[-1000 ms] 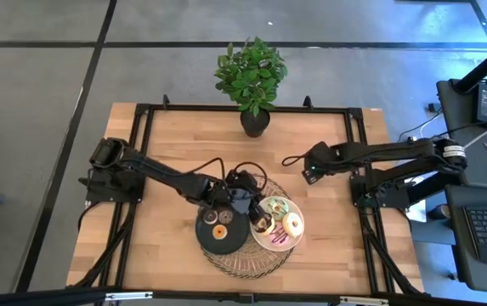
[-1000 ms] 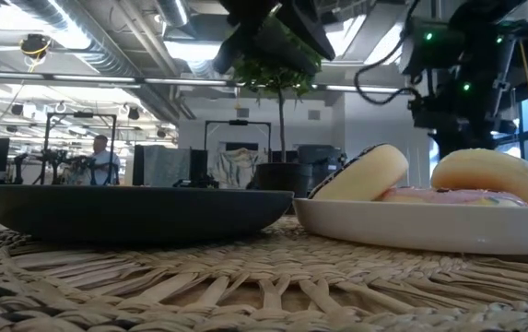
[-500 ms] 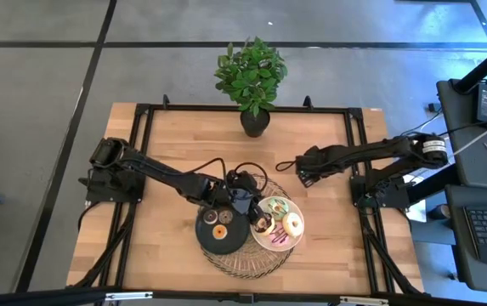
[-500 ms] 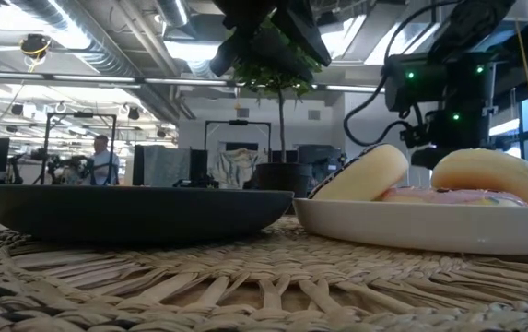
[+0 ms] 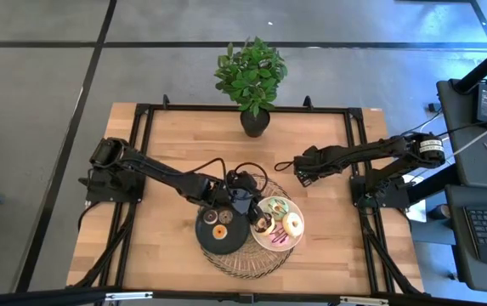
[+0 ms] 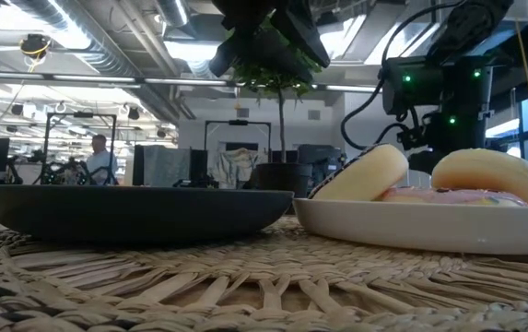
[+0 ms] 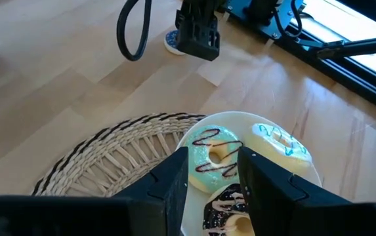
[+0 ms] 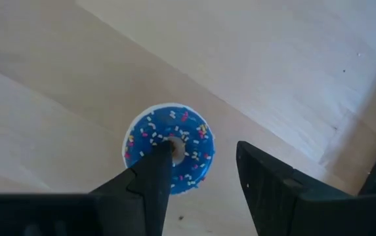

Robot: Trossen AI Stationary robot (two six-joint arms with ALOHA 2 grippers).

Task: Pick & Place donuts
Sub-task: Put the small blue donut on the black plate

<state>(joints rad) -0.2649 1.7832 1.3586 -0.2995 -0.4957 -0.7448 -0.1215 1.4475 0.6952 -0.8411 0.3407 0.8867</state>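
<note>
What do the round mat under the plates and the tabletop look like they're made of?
The mat looks like woven straw or seagrass: flat, dry, pale strands show, with darker strands coiled at its edge. The tabletop looks like light wood boards with visible grain and a smooth matte finish.

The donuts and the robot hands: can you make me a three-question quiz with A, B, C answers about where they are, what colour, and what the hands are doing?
1. Where does the blue sprinkled donut lie?
A. on the bare wooden table
B. on the white plate
C. on the black plate

2. What colour is the plate under the mint-green donut?
A. black
B. white
C. red

3. How is the right hand?
A. shut on a donut
B. open above the blue donut
C. out of view

Answers: 1 A, bare wood surrounds it; 2 B, the left wrist view shows a white rim; 3 B, its fingers stand apart, holding nothing.
</note>
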